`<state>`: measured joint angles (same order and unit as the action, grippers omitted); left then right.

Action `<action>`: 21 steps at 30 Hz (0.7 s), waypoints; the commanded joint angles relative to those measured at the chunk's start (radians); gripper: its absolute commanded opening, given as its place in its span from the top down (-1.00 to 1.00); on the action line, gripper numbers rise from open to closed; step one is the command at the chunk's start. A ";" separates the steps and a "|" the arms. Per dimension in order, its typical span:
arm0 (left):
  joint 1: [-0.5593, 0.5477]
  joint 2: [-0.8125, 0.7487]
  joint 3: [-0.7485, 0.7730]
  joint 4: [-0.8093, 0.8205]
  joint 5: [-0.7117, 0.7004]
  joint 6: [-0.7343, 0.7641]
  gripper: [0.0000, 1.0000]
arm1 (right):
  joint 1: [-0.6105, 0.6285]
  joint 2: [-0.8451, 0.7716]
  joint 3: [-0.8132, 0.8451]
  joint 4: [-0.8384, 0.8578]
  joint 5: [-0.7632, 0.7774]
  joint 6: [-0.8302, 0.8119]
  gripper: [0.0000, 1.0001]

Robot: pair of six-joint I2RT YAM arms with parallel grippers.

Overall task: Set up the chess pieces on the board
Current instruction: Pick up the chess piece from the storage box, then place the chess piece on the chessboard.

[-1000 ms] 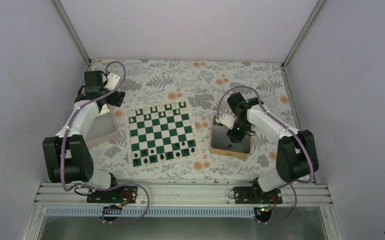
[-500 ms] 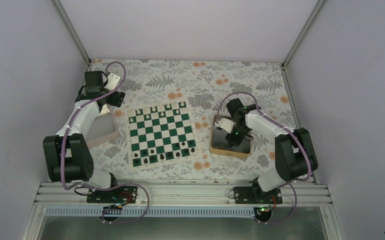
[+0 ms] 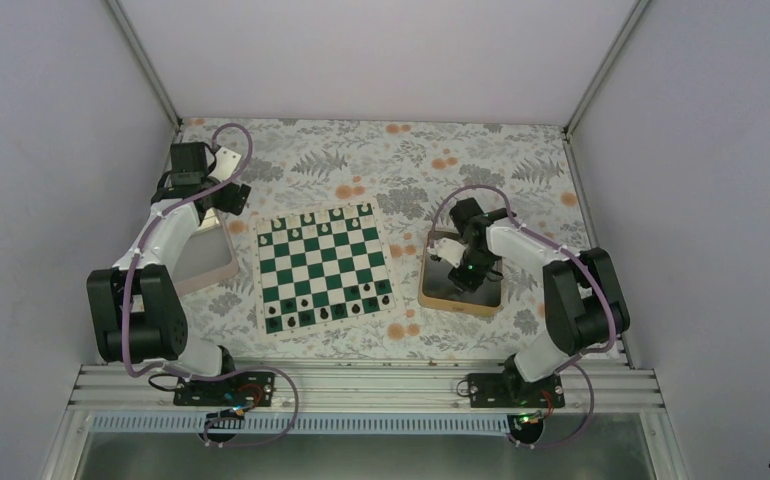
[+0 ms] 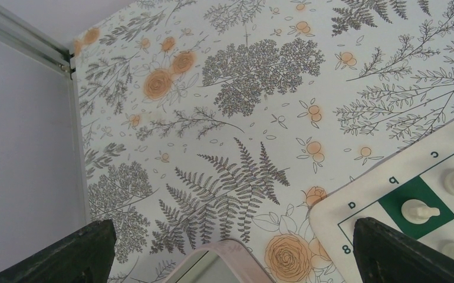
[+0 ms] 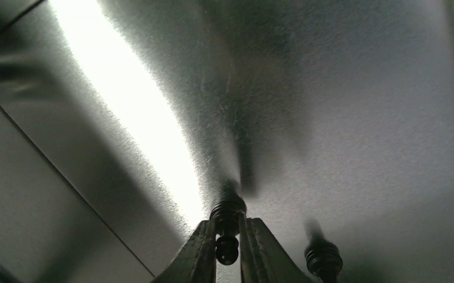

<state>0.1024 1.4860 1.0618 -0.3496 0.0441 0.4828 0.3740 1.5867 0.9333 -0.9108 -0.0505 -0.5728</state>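
The board (image 3: 326, 263) lies mid-table, with black chess pieces (image 3: 306, 300) along its near rows and white ones along the far row. My right gripper (image 3: 458, 274) is down in the gold tray (image 3: 458, 305). In the right wrist view its fingers (image 5: 204, 247) press both sides of a small black chess piece (image 5: 228, 207) standing on the tray floor, so the right gripper (image 5: 229, 225) is shut on it. A second black piece (image 5: 323, 259) stands just to the right. My left gripper (image 3: 223, 196) hangs open beyond the board's far left corner (image 4: 354, 206), holding nothing.
A pinkish-rimmed tray (image 3: 201, 283) sits left of the board, its corner (image 4: 230, 250) under my left gripper (image 4: 230, 259). White pieces (image 4: 419, 209) stand near the board's far edge. Booth walls close in the flowered tablecloth (image 3: 401, 160) on three sides.
My right gripper has dropped lower into the gold tray and its jaws have closed in on a black piece. The left arm has not moved.
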 commanded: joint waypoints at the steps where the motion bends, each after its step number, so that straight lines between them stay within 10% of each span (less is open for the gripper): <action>1: -0.003 0.013 0.010 0.003 -0.006 0.000 -1.00 | 0.011 -0.018 0.007 -0.002 -0.001 0.006 0.78; 21: -0.010 0.006 0.018 0.006 -0.006 -0.006 -1.00 | 0.264 0.166 0.648 -0.216 0.108 -0.035 0.90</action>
<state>0.1001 1.4860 1.0622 -0.3496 0.0414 0.4824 0.5190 1.6436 1.4582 -1.1088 0.0479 -0.5819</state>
